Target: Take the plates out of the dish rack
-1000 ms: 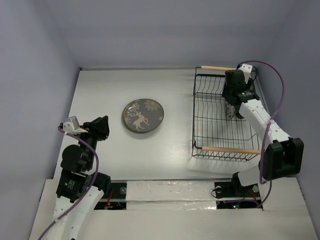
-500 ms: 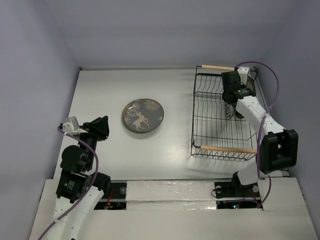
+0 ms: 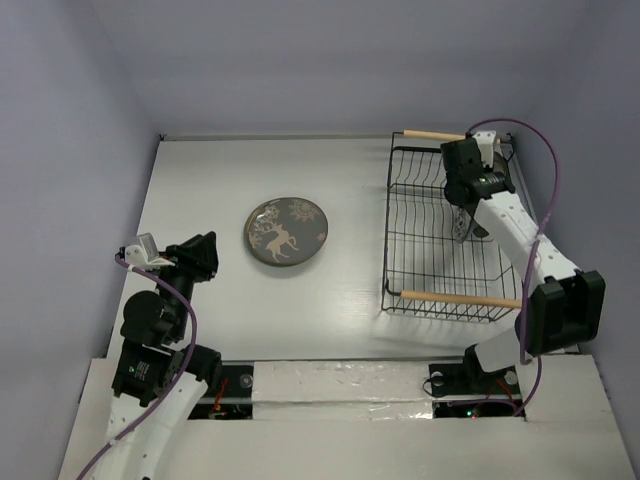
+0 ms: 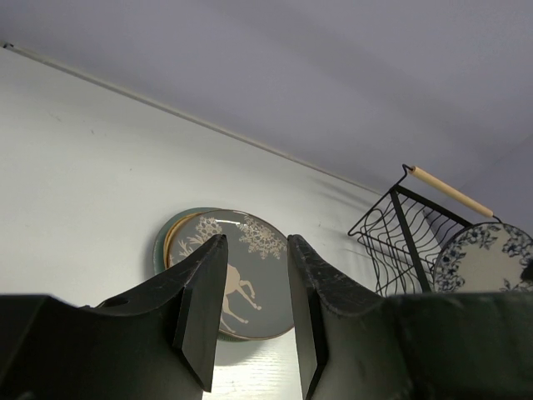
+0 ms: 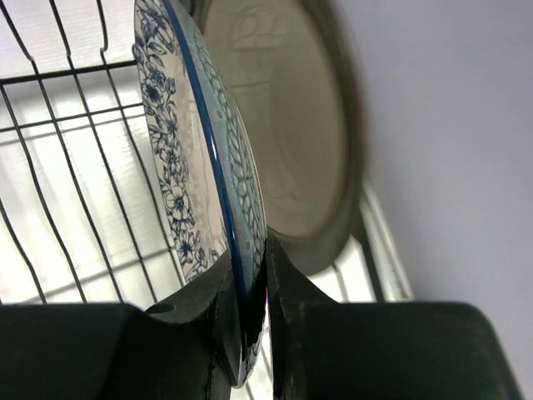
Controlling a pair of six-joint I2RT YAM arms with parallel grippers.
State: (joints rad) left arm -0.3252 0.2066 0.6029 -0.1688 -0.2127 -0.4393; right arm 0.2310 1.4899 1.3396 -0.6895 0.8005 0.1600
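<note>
Wire dish rack (image 3: 462,299) holding upright blue floral plate (image 5: 179,167), brown-rimmed plate (image 5: 283,150) just behind, right hand (image 5: 250,275) clenched on the floral rim, left hand (image 4: 256,250) parted, empty, deer plate (image 3: 286,231) lying ahead of it.

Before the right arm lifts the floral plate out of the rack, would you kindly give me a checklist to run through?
1. Right end effector shut on the rim of the white-and-blue floral round plate: ok.
2. Floral plate standing on edge in the black wire dish rack: ok.
3. Gap to the brown-rimmed cream round plate behind it: cannot tell at the base.
4. Grey round deer-figure plate lying flat, nothing on top: ok.
5. Left end effector open, short of the deer plate: ok.
</note>
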